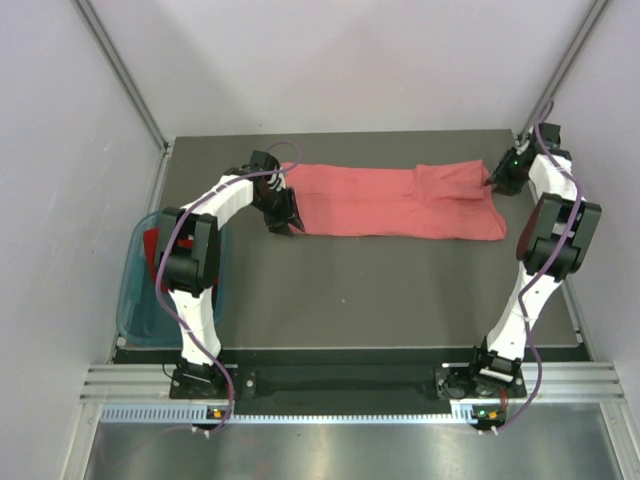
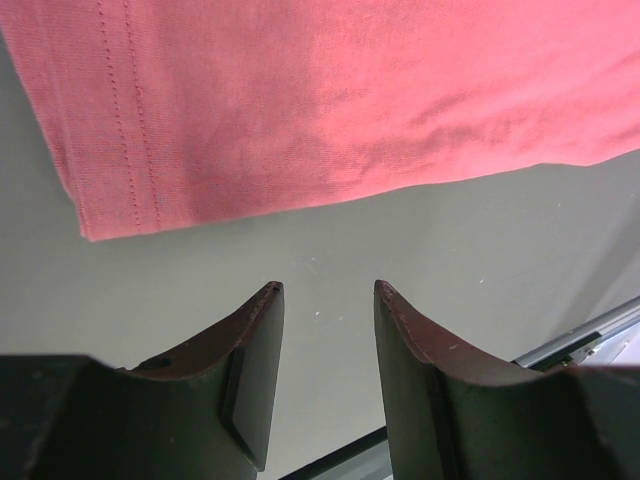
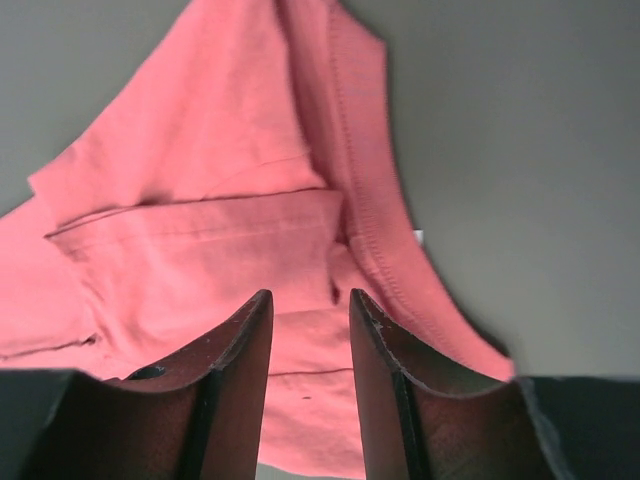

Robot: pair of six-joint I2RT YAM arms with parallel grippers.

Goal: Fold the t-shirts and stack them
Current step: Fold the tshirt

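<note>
A light salmon-pink t-shirt [image 1: 390, 200] lies as a long flat strip across the back of the table, with a sleeve folded over at its right end. My left gripper [image 1: 284, 216] stands open at the strip's left end. In the left wrist view it [image 2: 328, 288] hovers over bare table, and the shirt's stitched hem [image 2: 330, 100] lies just ahead of the tips. My right gripper [image 1: 494, 181] is at the strip's right end. It [image 3: 310, 295] is open above the folded sleeve and collar [image 3: 200, 200], with nothing between the fingers. A dark red t-shirt [image 1: 150, 245] lies in the basket.
A teal plastic basket [image 1: 133, 300] stands on the table at its left edge beside the left arm. White walls and metal rails close in the back and sides. The dark table [image 1: 380, 290] stretches toward the arm bases in front of the shirt.
</note>
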